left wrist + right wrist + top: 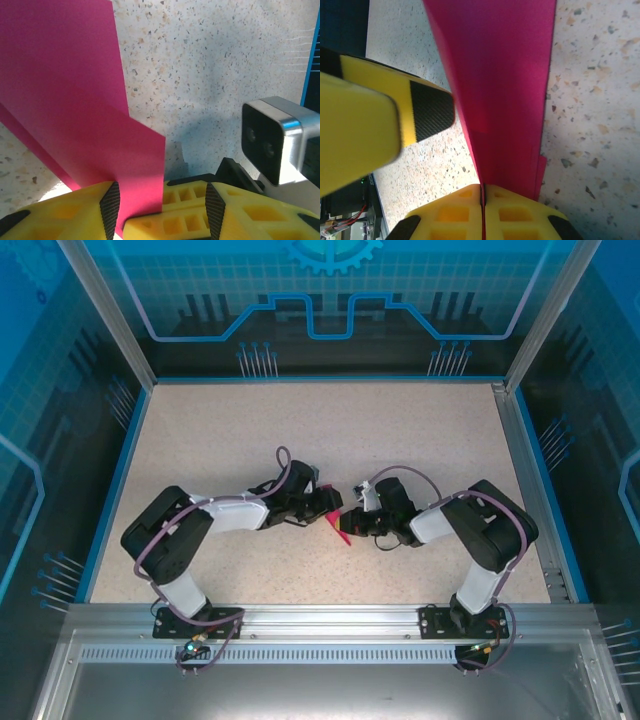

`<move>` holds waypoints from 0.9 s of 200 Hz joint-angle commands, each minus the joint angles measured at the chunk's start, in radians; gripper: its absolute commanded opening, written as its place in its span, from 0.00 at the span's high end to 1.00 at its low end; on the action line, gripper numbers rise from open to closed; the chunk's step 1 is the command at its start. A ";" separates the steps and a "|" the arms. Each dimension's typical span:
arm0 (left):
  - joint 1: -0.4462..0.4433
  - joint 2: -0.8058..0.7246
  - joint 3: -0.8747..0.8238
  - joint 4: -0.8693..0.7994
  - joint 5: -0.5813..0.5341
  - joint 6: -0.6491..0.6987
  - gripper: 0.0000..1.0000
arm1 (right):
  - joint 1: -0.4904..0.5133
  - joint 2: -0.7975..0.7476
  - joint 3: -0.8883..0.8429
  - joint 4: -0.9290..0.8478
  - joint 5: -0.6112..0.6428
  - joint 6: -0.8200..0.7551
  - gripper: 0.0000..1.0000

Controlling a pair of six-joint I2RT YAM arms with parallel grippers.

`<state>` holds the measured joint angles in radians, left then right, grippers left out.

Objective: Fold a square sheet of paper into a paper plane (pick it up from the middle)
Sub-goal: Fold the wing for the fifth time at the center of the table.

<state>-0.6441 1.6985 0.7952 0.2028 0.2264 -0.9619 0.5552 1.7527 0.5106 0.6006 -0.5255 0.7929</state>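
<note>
Logged the paper plane (75, 100) as thin magenta-pink paper, matt and smooth, creases crisp. Found the table top (215, 65) speckled beige, stone-like, low sheen. Noted matt yellow moulded plastic on the left gripper (162, 212), with black weave-textured pads (110, 210); same yellow plastic, pocketed, on the right gripper (482, 200). Recorded satin silver metal on the wrist camera housing (295, 125), bare aluminium on the front rail (320, 625), glossy white plastic on the arm shells (235, 512).

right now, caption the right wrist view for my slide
Right jaws shut on the pink paper plane above the speckled table, left finger alongside.
</note>
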 commanded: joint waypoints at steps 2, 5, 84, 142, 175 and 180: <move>0.006 0.025 0.013 0.037 0.014 0.029 0.48 | -0.016 0.025 0.004 -0.001 -0.012 0.018 0.92; 0.006 0.028 0.015 0.037 0.014 0.029 0.48 | -0.015 0.028 0.003 -0.001 -0.013 0.017 0.92; 0.006 0.062 0.028 -0.003 -0.002 0.055 0.48 | -0.016 0.018 0.013 -0.086 0.027 0.055 0.87; 0.007 0.011 0.012 0.019 0.007 0.066 0.47 | -0.019 0.044 0.016 -0.162 0.069 0.132 0.95; 0.006 -0.076 -0.037 0.027 -0.027 0.071 0.44 | -0.024 0.074 -0.006 -0.075 0.056 0.196 0.97; 0.006 -0.088 -0.045 0.029 -0.037 0.067 0.44 | -0.025 0.077 -0.012 -0.057 0.056 0.208 0.97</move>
<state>-0.6441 1.6966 0.7864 0.2234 0.2241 -0.9157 0.5449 1.7657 0.5354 0.5583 -0.5144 0.9405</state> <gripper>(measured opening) 0.555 0.047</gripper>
